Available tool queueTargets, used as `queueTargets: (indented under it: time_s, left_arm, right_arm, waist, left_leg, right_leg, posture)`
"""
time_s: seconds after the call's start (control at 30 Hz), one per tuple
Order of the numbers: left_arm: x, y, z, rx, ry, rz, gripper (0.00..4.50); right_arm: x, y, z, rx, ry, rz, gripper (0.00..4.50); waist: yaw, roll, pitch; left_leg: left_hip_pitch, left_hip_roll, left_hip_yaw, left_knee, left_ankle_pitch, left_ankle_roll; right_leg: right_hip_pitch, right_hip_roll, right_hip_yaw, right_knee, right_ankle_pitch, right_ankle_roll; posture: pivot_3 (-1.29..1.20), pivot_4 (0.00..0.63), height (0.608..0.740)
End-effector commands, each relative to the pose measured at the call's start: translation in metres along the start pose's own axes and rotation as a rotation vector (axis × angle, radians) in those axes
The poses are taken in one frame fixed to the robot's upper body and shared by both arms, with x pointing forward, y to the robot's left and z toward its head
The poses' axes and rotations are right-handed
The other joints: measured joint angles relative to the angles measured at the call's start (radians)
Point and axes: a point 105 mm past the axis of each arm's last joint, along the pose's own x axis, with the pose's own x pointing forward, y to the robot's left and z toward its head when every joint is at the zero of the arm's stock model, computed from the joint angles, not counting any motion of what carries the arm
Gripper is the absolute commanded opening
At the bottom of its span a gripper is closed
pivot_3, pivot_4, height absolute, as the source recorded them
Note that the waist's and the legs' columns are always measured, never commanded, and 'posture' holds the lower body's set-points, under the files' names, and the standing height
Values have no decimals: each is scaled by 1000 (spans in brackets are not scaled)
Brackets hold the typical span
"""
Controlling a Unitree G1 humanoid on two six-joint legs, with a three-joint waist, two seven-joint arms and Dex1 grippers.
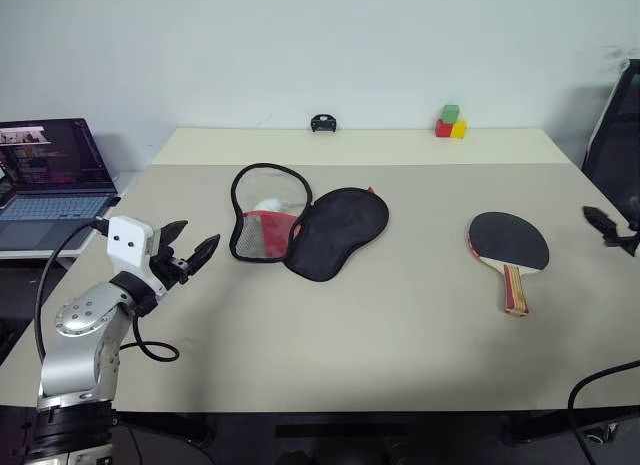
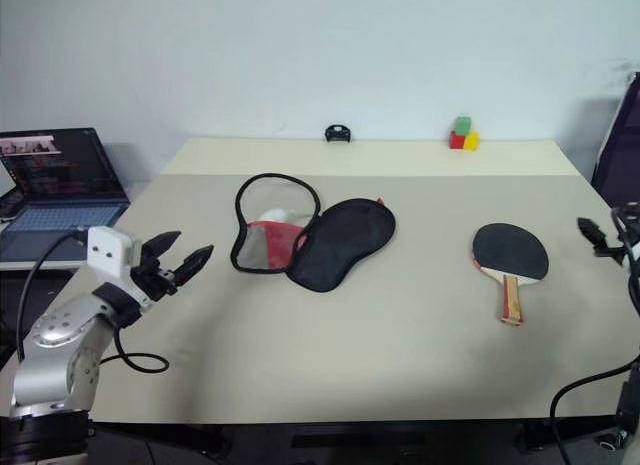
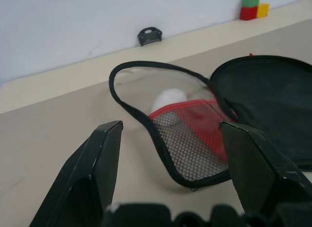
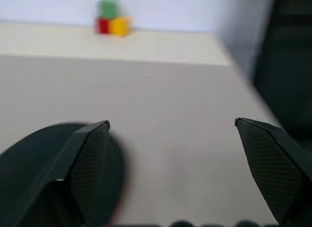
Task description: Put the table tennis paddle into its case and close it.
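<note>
Currently both my tools, left (image 1: 190, 254) and right (image 2: 598, 235), stand open, empty. Paddle (image 1: 509, 243) lies near bench's (image 1: 380, 325) right edge; case (image 1: 305, 225) gapes mid-bench. Grasp the handle first.

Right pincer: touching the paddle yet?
Apart. In the left eye view the right pincer hangs open at the table's right edge, with bare tabletop between it and the table tennis paddle.

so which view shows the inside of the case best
The left wrist view: the open case sits close, with mesh pocket and red panel clear. Both eye views show it whole but smaller.
</note>
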Motion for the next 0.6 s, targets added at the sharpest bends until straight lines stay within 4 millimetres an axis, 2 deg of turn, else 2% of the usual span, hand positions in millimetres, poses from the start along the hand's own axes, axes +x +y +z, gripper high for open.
queueTargets:
  time_s: [0.03,0.13,0.37,0.47,0.6]
  left_arm:
    - [6,-1,18,24,-43,-67,3454]
    - [15,-7,28,-19,-72,-162,3454]
    - [24,-3,29,-7,-63,-256,3454]
    - [26,-3,27,-4,-44,-275,3454]
    - [27,-5,30,5,-47,-289,3454]
  right_arm:
    - [3,38,19,-34,-31,186,4461]
    - [0,93,14,-43,21,372,4461]
    - [2,190,5,82,61,570,4461]
    - [9,227,-1,118,83,642,4461]
    - [28,259,-5,152,114,662,4461]
  waist:
    - [1,0,0]
    - [3,0,0]
    - [-2,0,0]
    - [-1,0,0]
    - [-1,0,0]
  left_leg:
    - [0,0,0,0,0,0]
    - [-1,0,-1,0,0,0]
    - [-1,0,-2,1,0,0]
    - [-1,0,-3,1,0,0]
    - [-2,-1,-3,2,0,0]
  right_leg:
    - [0,0,0,0,0,0]
    - [-1,0,0,0,0,0]
    - [-1,0,-1,1,0,0]
    - [-1,0,-2,1,0,0]
    - [-2,0,-1,1,0,0]
  posture:
    - [0,150,740]
    - [0,150,740]
    - [0,150,740]
    - [0,150,740]
    - [0,150,740]
